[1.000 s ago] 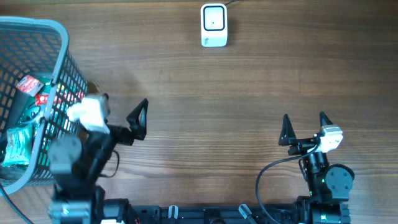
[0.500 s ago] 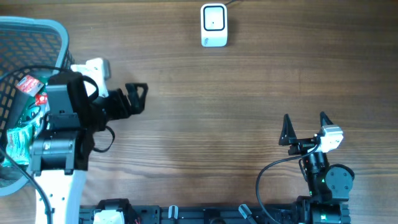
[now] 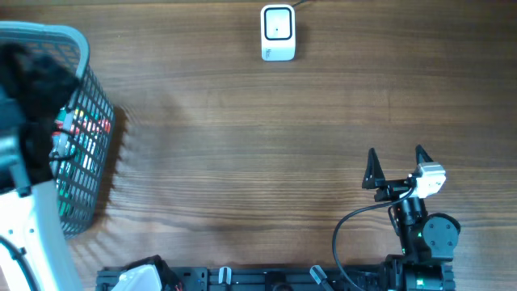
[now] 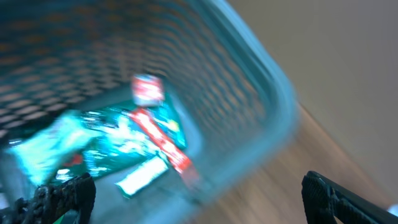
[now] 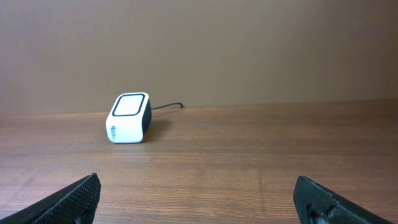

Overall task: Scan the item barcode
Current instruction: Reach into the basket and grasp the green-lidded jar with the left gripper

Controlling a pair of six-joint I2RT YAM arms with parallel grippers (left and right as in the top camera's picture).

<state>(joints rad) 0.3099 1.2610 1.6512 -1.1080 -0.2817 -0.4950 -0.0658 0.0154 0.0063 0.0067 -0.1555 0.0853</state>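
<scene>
Several packets [image 4: 134, 146] lie in the basket [image 4: 261, 81] beneath the spread, empty left hand [image 4: 196, 190].

Brown wood-grain table [image 3: 242, 162] seen from above, grain run lengthwise from left to right, plain tan wall [image 5: 249, 50] met at its far edge, both lit softly and evenly, faint sheen left on the wood

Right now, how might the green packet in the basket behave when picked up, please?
The green packet looks like crumpled film, so it probably flexes and sags rather than staying stiff. Its glossy surface may be slippery. It lies fairly flat, so it is likely light. The view is blurred, though.
</scene>
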